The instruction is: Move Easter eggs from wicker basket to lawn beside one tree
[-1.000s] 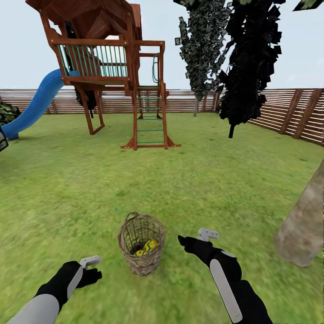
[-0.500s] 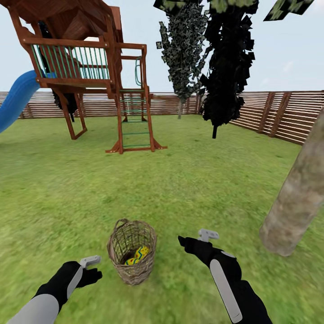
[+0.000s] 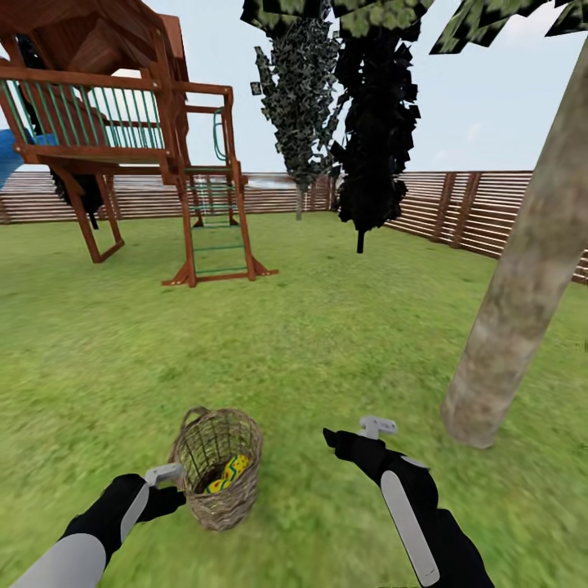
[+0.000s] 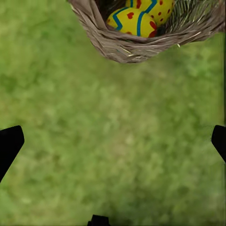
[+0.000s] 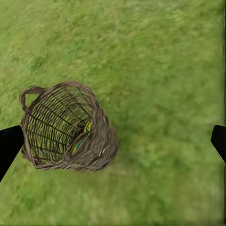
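Left gripper (image 3: 167, 474): fingers spread wide in the left wrist view, dark tips at opposite edges of the frame, nothing between them but grass. It sits just beside the wicker basket (image 3: 218, 467), on the basket's left side in the head view, apart from the rim.

Right gripper (image 3: 359, 429): fingers also spread wide in the right wrist view, holding nothing, hovering over the lawn (image 3: 327, 327) right of the basket with a clear gap to it.

Basket: one, upright on the grass, tilted slightly, one small loop handle at the rim. Easter eggs (image 4: 136, 19) inside: two countable in the left wrist view, yellow with blue zigzags and red marks, touching each other. Can't tell whether a third lies underneath. Head view shows two yellow patterned eggs through the opening.

Tree (image 3: 514, 294): one pale bare trunk, leaning, on the right, base near the right gripper's side of the lawn.

Further back: one red-brown play tower (image 3: 122, 122), two tall narrow dark trees (image 3: 371, 122), slatted fence (image 3: 482, 212) around the garden.
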